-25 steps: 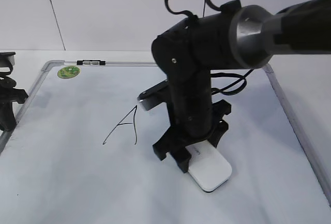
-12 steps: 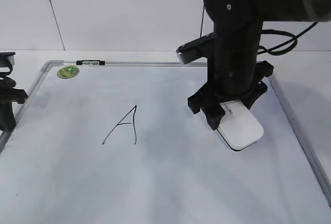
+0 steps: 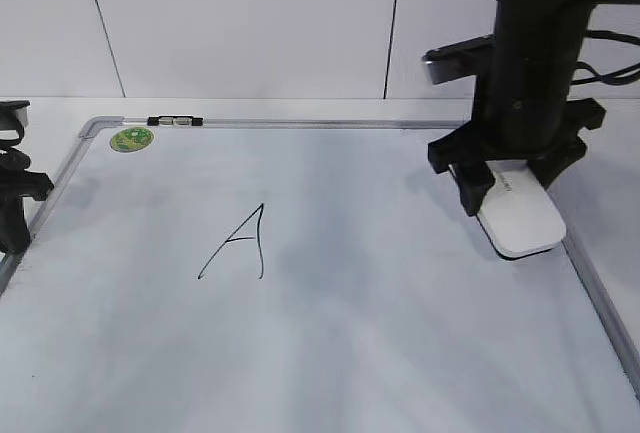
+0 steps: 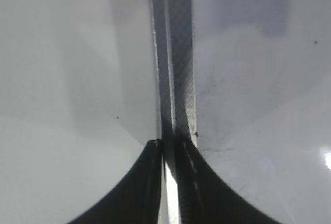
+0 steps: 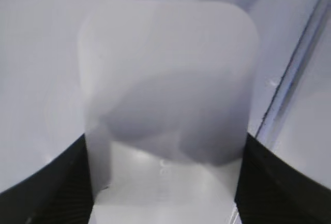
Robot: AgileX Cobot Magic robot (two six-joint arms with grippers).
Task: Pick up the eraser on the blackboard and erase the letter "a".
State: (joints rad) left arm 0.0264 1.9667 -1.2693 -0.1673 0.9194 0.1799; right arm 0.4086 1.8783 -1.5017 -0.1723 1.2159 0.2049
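My right gripper (image 3: 508,185) is shut on the white eraser (image 3: 522,221), which sits at the right edge of the blackboard (image 3: 350,343), partly over its grey frame (image 3: 592,278). Whether it touches the surface I cannot tell. In the right wrist view the eraser (image 5: 165,94) fills the space between the dark fingers (image 5: 49,193) of the right gripper (image 5: 163,203). The only mark on the board is an angular capital "A" (image 3: 240,243) at centre left; the letter "a" does not show. My left gripper (image 3: 12,215) stands at the board's left edge, its jaws pinched on the frame strip (image 4: 178,79).
A green round sticker (image 3: 132,138) and a small black-and-white clip (image 3: 175,121) sit at the board's far left corner. A white wall rises behind the table. The frame (image 5: 297,69) runs close along the eraser's right side.
My right arm has carried the eraser from the board's lower middle, right of the "A", out to the right edge and farther back. The left gripper has stayed put.
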